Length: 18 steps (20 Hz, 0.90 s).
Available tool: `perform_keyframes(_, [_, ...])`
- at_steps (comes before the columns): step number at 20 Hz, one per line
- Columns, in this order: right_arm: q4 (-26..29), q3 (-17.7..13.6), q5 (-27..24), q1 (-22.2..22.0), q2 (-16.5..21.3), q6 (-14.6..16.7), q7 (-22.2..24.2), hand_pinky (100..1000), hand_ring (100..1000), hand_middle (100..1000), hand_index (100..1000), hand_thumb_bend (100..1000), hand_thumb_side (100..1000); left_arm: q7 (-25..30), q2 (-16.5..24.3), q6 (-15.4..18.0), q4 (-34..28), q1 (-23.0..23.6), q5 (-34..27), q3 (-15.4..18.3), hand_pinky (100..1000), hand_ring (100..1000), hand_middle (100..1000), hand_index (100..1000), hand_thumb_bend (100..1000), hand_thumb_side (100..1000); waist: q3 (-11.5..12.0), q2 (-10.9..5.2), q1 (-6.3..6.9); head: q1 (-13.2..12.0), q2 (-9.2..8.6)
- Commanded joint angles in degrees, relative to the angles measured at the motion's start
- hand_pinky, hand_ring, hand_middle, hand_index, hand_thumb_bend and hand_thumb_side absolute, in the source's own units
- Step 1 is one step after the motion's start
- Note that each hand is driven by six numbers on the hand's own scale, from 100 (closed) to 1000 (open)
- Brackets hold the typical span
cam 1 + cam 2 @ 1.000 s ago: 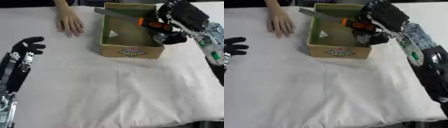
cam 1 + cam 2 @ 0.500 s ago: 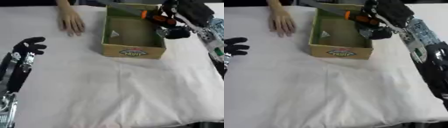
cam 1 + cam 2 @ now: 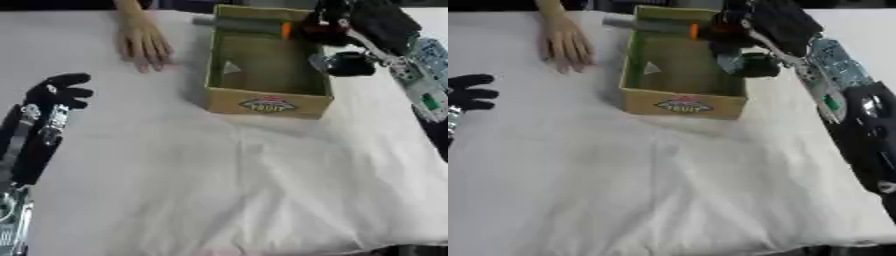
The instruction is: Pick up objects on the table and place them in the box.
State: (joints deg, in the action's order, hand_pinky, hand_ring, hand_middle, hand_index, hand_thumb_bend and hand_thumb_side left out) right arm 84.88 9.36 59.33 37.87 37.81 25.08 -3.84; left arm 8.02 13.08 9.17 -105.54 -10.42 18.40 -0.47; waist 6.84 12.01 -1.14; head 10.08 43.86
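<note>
I am holding a knife (image 3: 249, 25) over the far end of the box (image 3: 268, 102), my right hand (image 3: 750, 20) curled around its dark handle. The blade is a flat, dull grey strip sticking out to the left of my fingers (image 3: 325, 31), with a small orange band where it meets the handle. It is lying roughly level across the box's far rim; I cannot tell whether it is touching the cardboard.

The box is an open cardboard carton, green-brown inside and tan outside, with a printed diamond-shaped label on the near wall. A small pale triangle is showing on its inner left wall. It is sitting just below and to the left of my right hand, on a counter covered by a white cloth (image 3: 236, 190) that is lying in soft creases.

A person's bare hand (image 3: 143, 42) is resting flat on the cloth, well to the left of my right hand, beyond the box's left wall.

My right arm is coming in from the upper right, black with silver and green parts along the forearm. My left hand (image 3: 59, 91) is idling at the left edge, fingers loosely bent and holding nothing, well apart from the box.
</note>
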Motion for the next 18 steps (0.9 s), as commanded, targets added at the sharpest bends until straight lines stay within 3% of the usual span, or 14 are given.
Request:
perform_keyframes(1, [-0.2, -0.4, 1.5, 0.5, 1.8, 1.1, 1.4, 650, 782, 848, 859, 428, 786, 0.1, 0.2, 0.1, -1.2, -0.7, -0.3, 0.0, 727, 776, 818, 880, 100, 1000, 0.1, -0.84, -0.02, 0.6, -0.17])
perform_keyframes(3, [-0.6, -0.3, 2.7, 0.4, 1.8, 2.0, 3.5, 792, 876, 927, 893, 496, 799, 0.1, 0.2, 0.1, -1.2, -0.7, -0.3, 0.0, 727, 776, 818, 881, 100, 1000, 0.1, -0.86, -0.02, 0.6, -0.17])
perform_keyframes(4, [-0.6, -0.3, 3.0, 0.4, 1.8, 2.4, 4.4, 771, 864, 915, 888, 487, 798, 0.1, 0.2, 0.1, -1.2, -0.8, -0.3, 0.0, 727, 776, 818, 881, 100, 1000, 0.0, -0.87, -0.01, 0.6, -0.18])
perform_keyframes(5, [-0.6, -0.4, 3.2, 0.4, 1.8, 2.7, 5.1, 830, 904, 955, 906, 530, 803, 0.1, 0.1, 0.1, -1.2, -0.8, -0.3, 0.0, 727, 775, 818, 880, 100, 1000, 0.0, -0.88, -0.01, 0.6, -0.19])
perform_keyframes(14, [0.4, -0.8, 2.9, 0.0, 2.0, 3.3, 6.6, 840, 911, 958, 909, 511, 804, 0.1, 0.1, 0.1, -1.1, -0.8, -0.2, 0.1, 727, 775, 818, 880, 100, 1000, 0.0, -0.89, 0.01, 0.6, -0.33])
perform_keyframes(18, [2.7, -1.3, 1.3, -0.6, 2.4, 3.2, 5.4, 799, 875, 918, 899, 470, 783, 0.0, 0.1, 0.0, -1.1, -0.7, -0.2, 0.2, 727, 775, 817, 880, 100, 1000, -0.4, -0.82, 0.16, 0.4, -0.75])
